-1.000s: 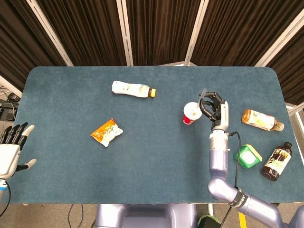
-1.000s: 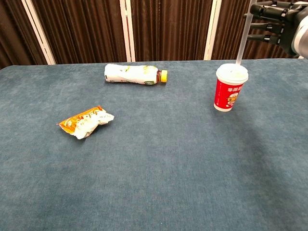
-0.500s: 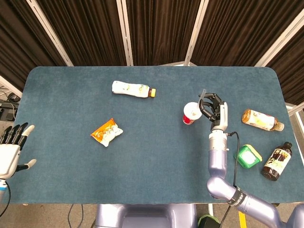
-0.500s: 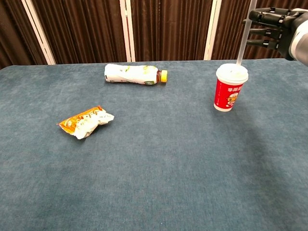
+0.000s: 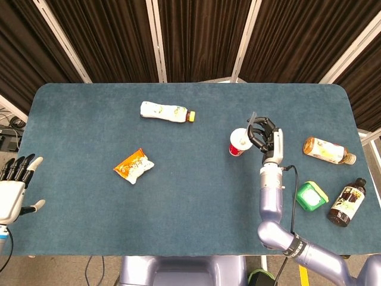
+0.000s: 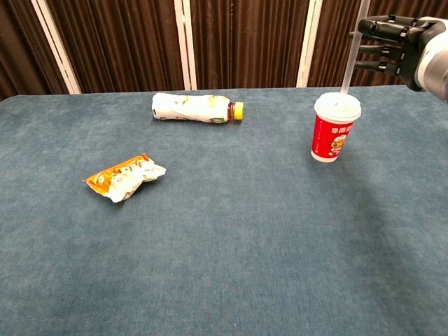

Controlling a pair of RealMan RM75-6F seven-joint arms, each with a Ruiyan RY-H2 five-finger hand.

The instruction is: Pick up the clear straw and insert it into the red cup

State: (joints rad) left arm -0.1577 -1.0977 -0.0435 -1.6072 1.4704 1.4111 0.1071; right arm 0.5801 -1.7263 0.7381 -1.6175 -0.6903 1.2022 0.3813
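The red cup (image 5: 238, 143) (image 6: 334, 128) with its white lid stands upright on the blue table, right of centre. My right hand (image 5: 264, 134) (image 6: 395, 47) hovers just right of and above the cup and pinches the clear straw (image 6: 351, 59) (image 5: 252, 119). The straw runs steeply down from the fingers and its lower end sits at the cup's lid. My left hand (image 5: 14, 185) is far off at the table's left edge, fingers spread, holding nothing.
A white bottle (image 5: 167, 111) (image 6: 197, 108) lies at the back. An orange snack packet (image 5: 134, 165) (image 6: 126, 177) lies left of centre. Right of my right arm lie an amber bottle (image 5: 328, 150), a green box (image 5: 311, 196) and a dark bottle (image 5: 346, 202).
My right hand has shifted slightly left toward the cup with the straw, whose lower end stays at the lid. The left hand has not moved.
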